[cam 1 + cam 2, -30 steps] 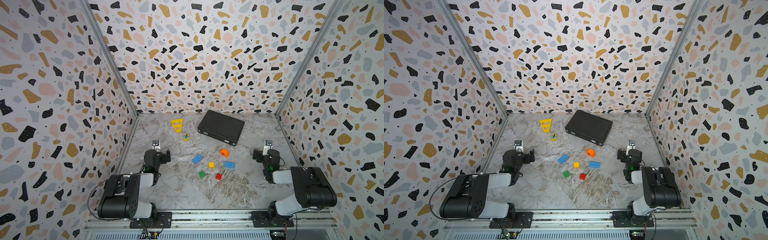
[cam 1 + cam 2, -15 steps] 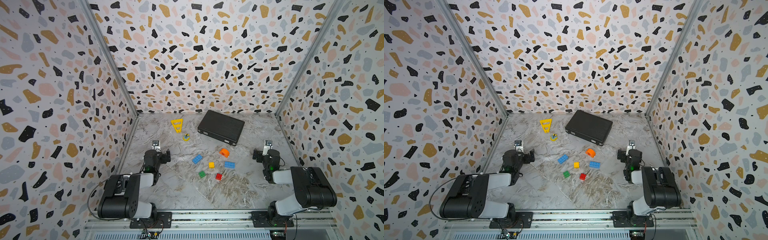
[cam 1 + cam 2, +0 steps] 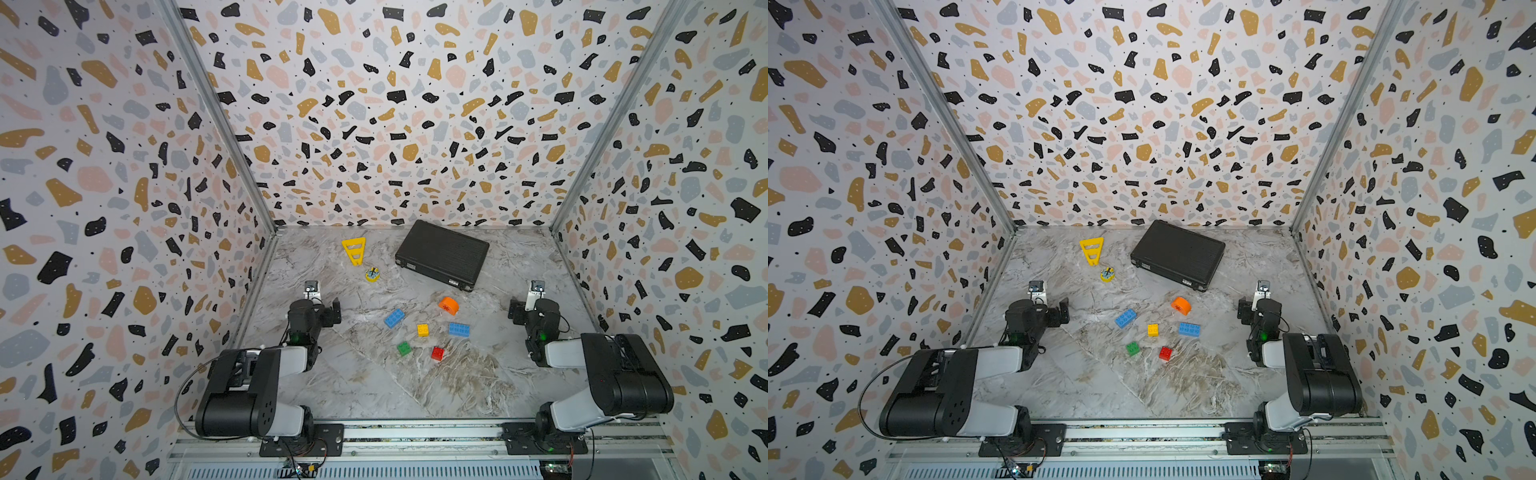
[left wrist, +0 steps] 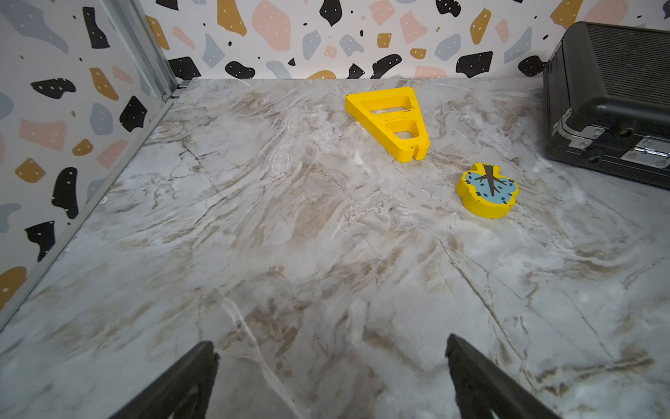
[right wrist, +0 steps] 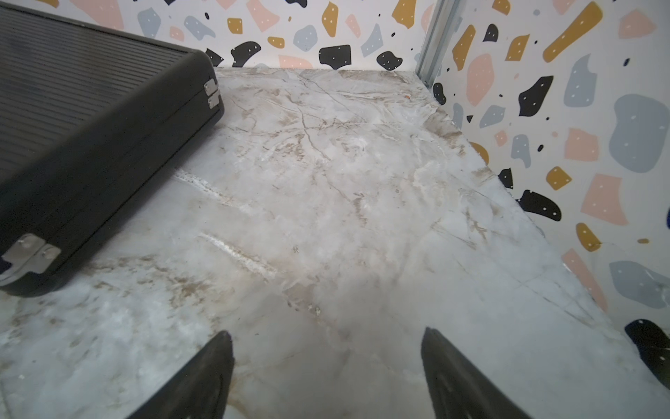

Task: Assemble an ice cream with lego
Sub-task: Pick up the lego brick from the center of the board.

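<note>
Left tool (image 4: pixel 331 348) and right tool (image 5: pixel 326 332) gape wide and empty, both well short of the yellow brick (image 3: pixel 423 330). Nearer than it lie the green brick (image 3: pixel 403 348) and red brick (image 3: pixel 436 353). The left blue brick (image 3: pixel 394 318) and right blue brick (image 3: pixel 459 329) flank it, and the orange dome (image 3: pixel 448 305) sits beyond. Advice: grip one brick squarely across flat sides.

I count two blue rectangular studded plastic bricks (image 3: pixel 394 318) (image 3: pixel 459 329), three small square bricks (image 3: pixel 423 330) (image 3: pixel 403 348) (image 3: pixel 437 353) in yellow, green and red, one orange half-round brick (image 3: pixel 449 305), one yellow slotted triangle (image 3: pixel 354 250), one small yellow round piece (image 3: pixel 372 274) and one black ribbed case (image 3: pixel 441 254).
</note>
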Motion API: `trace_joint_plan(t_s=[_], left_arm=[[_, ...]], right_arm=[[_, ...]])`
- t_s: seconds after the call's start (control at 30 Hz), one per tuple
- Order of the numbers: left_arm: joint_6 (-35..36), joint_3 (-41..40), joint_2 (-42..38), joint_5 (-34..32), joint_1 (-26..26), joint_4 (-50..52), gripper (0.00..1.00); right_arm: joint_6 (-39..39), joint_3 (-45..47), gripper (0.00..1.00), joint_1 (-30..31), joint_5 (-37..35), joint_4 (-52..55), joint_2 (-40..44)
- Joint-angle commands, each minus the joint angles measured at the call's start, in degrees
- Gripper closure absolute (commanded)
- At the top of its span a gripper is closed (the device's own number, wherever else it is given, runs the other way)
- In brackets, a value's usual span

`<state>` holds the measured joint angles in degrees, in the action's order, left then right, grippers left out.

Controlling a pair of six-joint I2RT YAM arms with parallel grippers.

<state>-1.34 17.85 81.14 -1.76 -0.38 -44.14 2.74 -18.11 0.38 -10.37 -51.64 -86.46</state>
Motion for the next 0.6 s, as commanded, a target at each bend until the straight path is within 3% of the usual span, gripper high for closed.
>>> trace_joint_plan(t_s=[0.0,0.07,0.13,0.27,0.37,0.57], left_arm=[[-2.49,1.41,-5.95,-6.55,0.38,1.99,0.0],[-6.68,5.74,-13.88,-14.64,0.38,16.21,0.0],[-8.96,10.59,-18.79,-17.25,0.34,26.4,0.0],[-15.02,19.26,-21.68,-13.26,0.09,38.78,0.0],[-18.39,26.54,-20.84,-10.05,-0.89,48.71,0.01],[-21.58,41.43,-17.24,-10.66,-7.42,73.43,0.01]], right_arm=[[1.17,0.89,0.17,0.26,-4.13,-0.16,5.62],[1.68,-2.17,0.18,0.61,-5.99,10.72,11.9],[3.09,-7.32,0.19,0.93,-6.12,24.0,16.2],[4.36,-18.06,0.19,2.6,-6.35,47.08,19.87],[6.86,-25.38,0.26,4.4,-5.78,62.93,20.6],[10.53,-38.78,0.33,10.99,-3.32,86.96,19.35]])
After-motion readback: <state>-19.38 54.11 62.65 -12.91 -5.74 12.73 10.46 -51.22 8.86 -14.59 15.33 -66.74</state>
